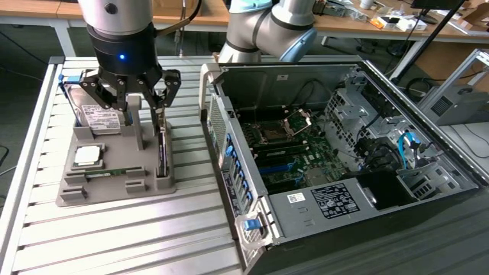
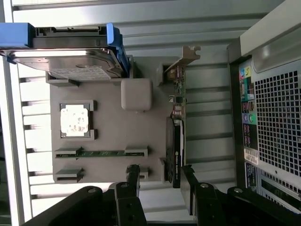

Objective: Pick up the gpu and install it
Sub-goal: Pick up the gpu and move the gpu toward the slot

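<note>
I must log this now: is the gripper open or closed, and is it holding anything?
Gripper: open, holding nothing, poised over the gpu.

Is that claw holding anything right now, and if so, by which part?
Nothing is held. The gripper hangs open above the gpu, which stands on edge in the gray tray.

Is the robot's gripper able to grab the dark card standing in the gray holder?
Probably yes: the gripper hangs open just above the gpu, whose top edge stands bare in the gray holder, nothing between them.
</note>
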You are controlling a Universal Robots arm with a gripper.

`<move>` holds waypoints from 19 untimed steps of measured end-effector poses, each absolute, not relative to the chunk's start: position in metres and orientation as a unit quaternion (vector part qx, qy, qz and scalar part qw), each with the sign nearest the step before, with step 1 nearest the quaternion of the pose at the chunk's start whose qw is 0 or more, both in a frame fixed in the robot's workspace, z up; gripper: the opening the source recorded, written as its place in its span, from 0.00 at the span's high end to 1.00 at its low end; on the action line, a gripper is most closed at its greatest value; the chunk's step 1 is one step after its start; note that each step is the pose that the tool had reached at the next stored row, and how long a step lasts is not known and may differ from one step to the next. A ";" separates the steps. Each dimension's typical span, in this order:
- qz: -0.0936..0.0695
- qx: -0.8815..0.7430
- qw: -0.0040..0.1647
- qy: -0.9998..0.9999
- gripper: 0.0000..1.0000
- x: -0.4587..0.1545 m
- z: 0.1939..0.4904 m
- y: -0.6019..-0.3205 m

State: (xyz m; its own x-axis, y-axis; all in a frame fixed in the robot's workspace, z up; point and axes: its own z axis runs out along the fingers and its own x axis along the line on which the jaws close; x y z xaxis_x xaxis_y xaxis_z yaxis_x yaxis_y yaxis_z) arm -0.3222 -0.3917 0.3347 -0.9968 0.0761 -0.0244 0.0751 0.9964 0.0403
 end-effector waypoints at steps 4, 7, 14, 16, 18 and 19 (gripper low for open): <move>0.020 0.038 0.013 0.999 0.52 -0.319 0.334 -0.390; 0.019 0.038 0.013 0.999 0.52 -0.317 0.334 -0.389; 0.019 0.038 0.013 0.999 0.52 -0.310 0.331 -0.389; 0.018 0.038 0.013 0.999 0.52 -0.309 0.331 -0.389; 0.018 0.038 0.013 0.999 0.52 -0.308 0.330 -0.389; 0.018 0.038 0.013 0.999 0.52 -0.308 0.330 -0.389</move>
